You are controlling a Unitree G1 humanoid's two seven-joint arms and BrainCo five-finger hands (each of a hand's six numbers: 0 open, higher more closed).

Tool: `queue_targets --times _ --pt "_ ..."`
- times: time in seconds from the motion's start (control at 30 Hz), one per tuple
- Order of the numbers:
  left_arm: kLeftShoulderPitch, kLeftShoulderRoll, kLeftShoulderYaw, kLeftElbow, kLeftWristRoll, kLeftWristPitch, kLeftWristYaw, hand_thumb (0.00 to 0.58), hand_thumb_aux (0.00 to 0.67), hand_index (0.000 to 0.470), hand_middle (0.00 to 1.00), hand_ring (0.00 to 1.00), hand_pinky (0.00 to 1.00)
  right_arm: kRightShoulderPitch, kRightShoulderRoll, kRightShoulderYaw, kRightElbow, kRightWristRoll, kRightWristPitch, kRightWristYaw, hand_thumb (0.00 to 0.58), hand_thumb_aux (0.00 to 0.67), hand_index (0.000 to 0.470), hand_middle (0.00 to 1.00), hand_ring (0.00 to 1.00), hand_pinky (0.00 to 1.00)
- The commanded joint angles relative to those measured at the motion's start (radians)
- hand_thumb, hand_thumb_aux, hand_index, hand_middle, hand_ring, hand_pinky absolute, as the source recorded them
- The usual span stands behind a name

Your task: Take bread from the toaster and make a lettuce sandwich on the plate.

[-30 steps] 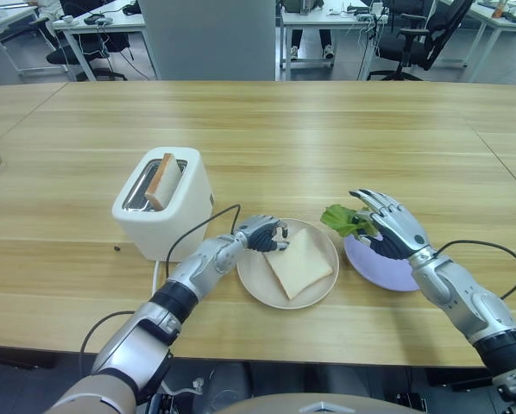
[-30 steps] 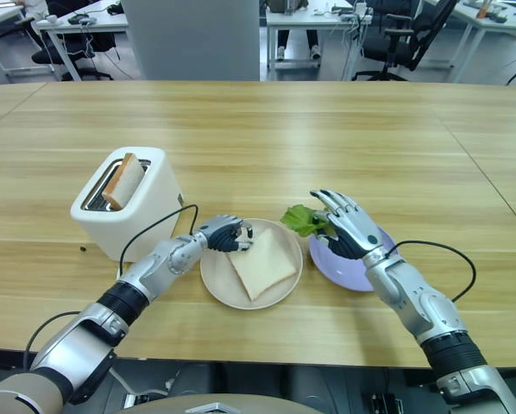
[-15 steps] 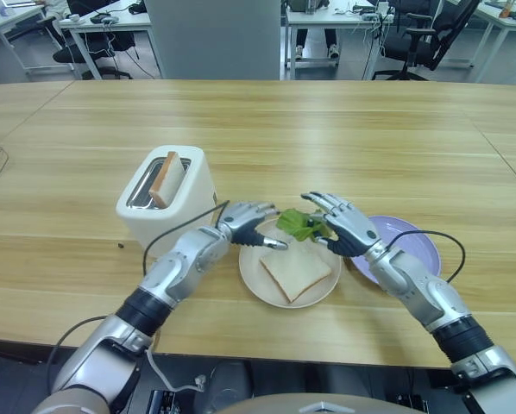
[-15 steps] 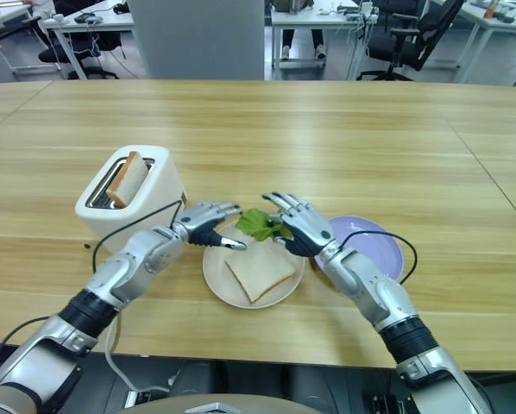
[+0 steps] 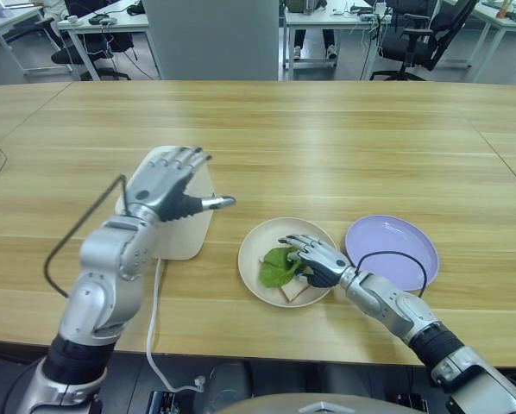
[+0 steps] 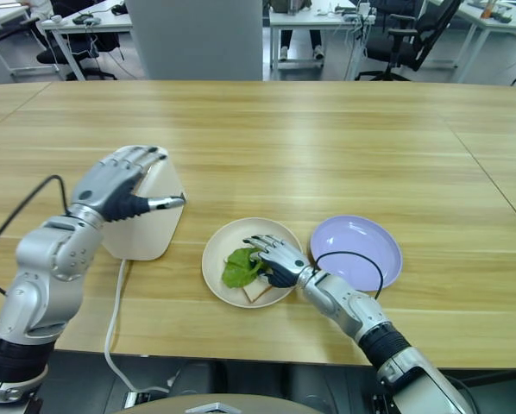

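I was in the lettuce step, with the second slice of bread not yet fetched. My right hand (image 5: 314, 259) lay low over the beige plate (image 5: 256, 240), its fingers curled on the right edge of the lettuce (image 5: 275, 267) and gripping it. The leaf rested on the bread slice (image 5: 295, 293), covering most of it, so that only a corner of bread showed at the near side. The purple plate (image 5: 394, 250) stood just beside it on the right, with nothing on it.

My left hand (image 5: 166, 185) hung above the toaster (image 5: 187, 240), open, fingers spread and thumb pointing towards the plates, holding nothing. It covered the slots (so I could not tell whether a slice waited there, or how it sat).

As I judged it, the sandwich was about half made: base and leaf in place, top missing. The next move asked two things of me. The right hand had to let go and lift straight up, so that the leaf did not drag off the bread. The left had to come down on the toaster's top and find a slice by its upper edge, pinching it lightly enough not to crush it.
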Motion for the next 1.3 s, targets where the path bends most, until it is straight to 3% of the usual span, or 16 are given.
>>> queue_targets --times 0.03,0.07,0.13,0.2,0.27,0.53,0.9,0.93,0.97,1.0,1.03,1.1,1.13,1.17,1.2,1.3 --pt "0.008 0.022 0.067 -0.004 0.031 0.024 0.008 0.0 0.0 0.0 0.0 0.0 0.0 -0.003 0.008 0.021 0.036 -0.024 0.017 -0.009 0.405 0.302 0.207 0.0 0.0 0.0" --pt "0.008 0.025 0.078 0.0 0.033 0.028 0.011 0.0 0.0 0.0 0.0 0.0 0.0 -0.004 0.011 0.025 0.04 -0.028 0.019 -0.013 0.34 0.239 0.164 0.0 0.0 0.0" --pt "0.009 0.03 0.097 0.006 0.044 0.035 0.018 0.0 0.0 0.0 0.0 0.0 0.0 -0.006 0.013 0.032 0.04 -0.038 0.024 -0.016 0.31 0.213 0.146 0.0 0.0 0.0" --pt "0.01 0.035 0.113 0.013 0.055 0.041 0.023 0.0 0.0 0.0 0.0 0.0 0.0 -0.008 0.012 0.034 0.036 -0.047 0.03 -0.016 0.049 0.029 0.02 0.0 0.0 0.0" --pt "0.011 0.041 0.125 0.03 0.067 0.052 0.026 0.0 0.0 0.0 0.0 0.0 0.0 -0.01 0.006 0.035 0.028 -0.05 0.038 -0.015 0.0 0.0 0.0 0.0 0.0 0.0" --pt "0.001 0.058 0.074 0.227 0.095 0.081 0.019 0.0 0.0 0.0 0.0 0.0 0.0 0.031 -0.055 -0.016 -0.108 0.001 0.072 0.052 0.0 0.0 0.0 0.0 0.0 0.0" --pt "-0.156 -0.009 -0.085 0.588 0.06 0.057 0.08 0.0 0.0 0.0 0.0 0.0 0.0 0.249 -0.117 -0.226 -0.42 0.195 0.069 0.071 0.0 0.0 0.0 0.0 0.0 0.0" --pt "-0.172 -0.015 -0.088 0.61 0.05 0.053 0.091 0.156 0.097 0.067 0.0 0.0 0.0 0.267 -0.11 -0.243 -0.437 0.211 0.065 0.063 0.0 0.0 0.0 0.0 0.0 0.0" --pt "-0.185 -0.019 -0.089 0.622 0.041 0.05 0.104 0.156 0.097 0.067 0.0 0.0 0.0 0.282 -0.103 -0.257 -0.449 0.224 0.063 0.056 0.0 0.0 0.0 0.0 0.0 0.0" --pt "-0.196 -0.024 -0.081 0.626 0.028 0.045 0.123 0.538 0.489 0.336 0.0 0.0 0.0 0.293 -0.096 -0.268 -0.454 0.233 0.06 0.049 0.0 0.0 0.0 0.0 0.0 0.0" --pt "-0.207 -0.031 -0.069 0.623 0.011 0.039 0.147 0.58 0.67 0.46 0.0 0.0 0.0 0.301 -0.089 -0.277 -0.455 0.239 0.057 0.043 0.0 0.0 0.0 0.0 0.0 0.0" --pt "-0.222 -0.041 -0.039 0.598 -0.023 0.026 0.2 0.58 0.67 0.46 0.03 0.03 0.03 0.313 -0.081 -0.288 -0.45 0.242 0.048 0.032 0.0 0.0 0.0 0.0 0.0 0.0" --pt "-0.225 -0.042 -0.029 0.584 -0.037 0.02 0.218 0.58 0.67 0.46 0.83 0.83 0.83 0.317 -0.078 -0.292 -0.448 0.242 0.045 0.03 0.0 0.0 0.0 0.0 0.0 0.0" --pt "-0.229 -0.045 -0.017 0.568 -0.056 0.01 0.235 0.58 0.67 0.46 0.83 0.83 0.83 0.319 -0.075 -0.296 -0.446 0.243 0.043 0.029 0.0 0.0 0.0 0.0 0.0 0.0" --pt "-0.232 -0.048 -0.005 0.552 -0.072 0.001 0.25 0.58 0.67 0.46 1.0 1.0 1.0 0.32 -0.072 -0.299 -0.444 0.243 0.041 0.029 0.0 0.0 0.0 0.0 0.0 0.0" --pt "-0.238 -0.053 0.021 0.515 -0.112 -0.019 0.286 0.58 0.67 0.46 1.0 1.0 1.0 0.32 -0.067 -0.306 -0.44 0.24 0.036 0.025 0.0 0.0 0.0 0.0 0.0 0.0"
